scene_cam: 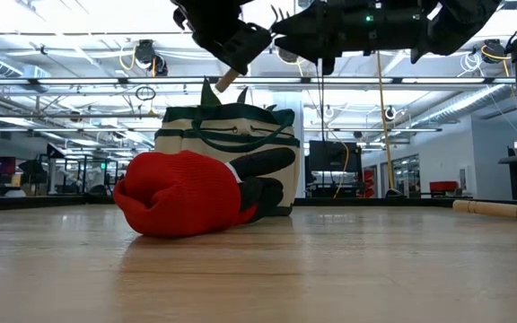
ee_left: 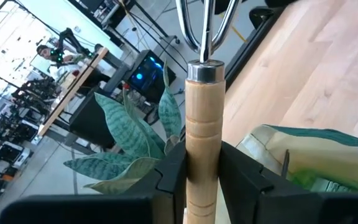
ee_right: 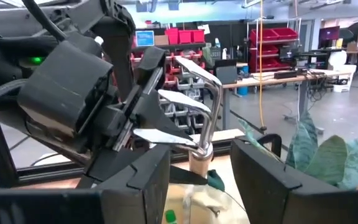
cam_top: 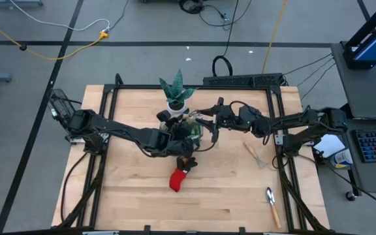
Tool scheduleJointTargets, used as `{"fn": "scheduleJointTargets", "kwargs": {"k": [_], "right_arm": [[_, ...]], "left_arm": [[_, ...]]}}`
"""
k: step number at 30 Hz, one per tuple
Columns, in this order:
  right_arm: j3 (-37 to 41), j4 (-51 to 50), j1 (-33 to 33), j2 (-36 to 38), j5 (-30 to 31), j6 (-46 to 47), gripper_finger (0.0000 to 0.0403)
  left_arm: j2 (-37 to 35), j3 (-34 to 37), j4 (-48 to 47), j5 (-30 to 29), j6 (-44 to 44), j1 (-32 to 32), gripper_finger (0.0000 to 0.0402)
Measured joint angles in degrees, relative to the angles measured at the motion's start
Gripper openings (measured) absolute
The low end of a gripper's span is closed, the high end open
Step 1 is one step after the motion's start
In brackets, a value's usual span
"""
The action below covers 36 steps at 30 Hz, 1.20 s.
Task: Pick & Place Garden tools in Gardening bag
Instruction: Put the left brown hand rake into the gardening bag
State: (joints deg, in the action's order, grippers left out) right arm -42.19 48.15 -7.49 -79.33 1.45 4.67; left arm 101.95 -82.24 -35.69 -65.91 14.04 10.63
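The beige bag with dark green trim (cam_top: pixel 196 132) (scene_cam: pixel 227 148) stands on the table's middle, next to a potted plant (cam_top: pixel 177 93). My left gripper (cam_top: pixel 183 138) (scene_cam: pixel 232 49) hovers above the bag, shut on a wooden-handled fork (ee_left: pixel 202 124) (ee_right: pixel 188 109). The handle's free end (scene_cam: pixel 227 80) points down toward the bag. My right gripper (cam_top: pixel 206 125) (ee_right: pixel 201 177) is open above the bag's right side, facing the fork. A red-and-black glove (cam_top: pixel 180 176) (scene_cam: pixel 191 193) lies on the table just in front of the bag. My left gripper pinches the fork's wooden handle (ee_left: pixel 202 163) between its two fingers (ee_left: pixel 171 177), a little below the metal collar. The fingers lie across the handle. The fork is lifted clear, tilted, its tines (ee_right: pixel 178 99) up and its handle end down over the bag.
A wooden-handled tool (cam_top: pixel 254 155) (scene_cam: pixel 501 210) lies right of the bag. A trowel (cam_top: pixel 273 205) lies near the table's front right corner. The plant's leaves (ee_left: pixel 135 140) (ee_right: pixel 328 158) stand just behind the bag. There is bare wood at front left.
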Motion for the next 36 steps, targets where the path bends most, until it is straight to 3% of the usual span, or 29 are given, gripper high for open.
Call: {"fn": "scheduleJointTargets", "kwargs": {"k": [12, 16, 24, 30, 36], "right_arm": [[-0.02, 0.97, -0.24, 0.0, 0.17, -0.62, 0.0149], [-0.02, 0.93, -0.31, 0.0, 0.2, -1.06, 0.0115], [-0.02, 1.05, -0.35, 0.0, 0.32, -3.58, 0.001], [-0.02, 1.28, -0.31, -0.02, 0.11, -4.24, 0.0014], [-0.02, -1.71, -0.31, 0.0, 0.11, -4.82, 0.0008]], "left_arm": [[0.04, 0.02, 1.66, 1.26, -0.24, 0.02, 0.0084], [0.04, 0.02, 2.53, 1.33, -0.35, 0.02, 0.0085], [0.04, 0.02, 2.63, 1.25, -0.15, 0.0, 0.0087], [0.04, 0.02, 2.8, 1.5, -0.17, 0.0, 0.0087], [0.04, 0.07, 2.26, 6.19, -1.45, -0.47, 0.0088]]}}
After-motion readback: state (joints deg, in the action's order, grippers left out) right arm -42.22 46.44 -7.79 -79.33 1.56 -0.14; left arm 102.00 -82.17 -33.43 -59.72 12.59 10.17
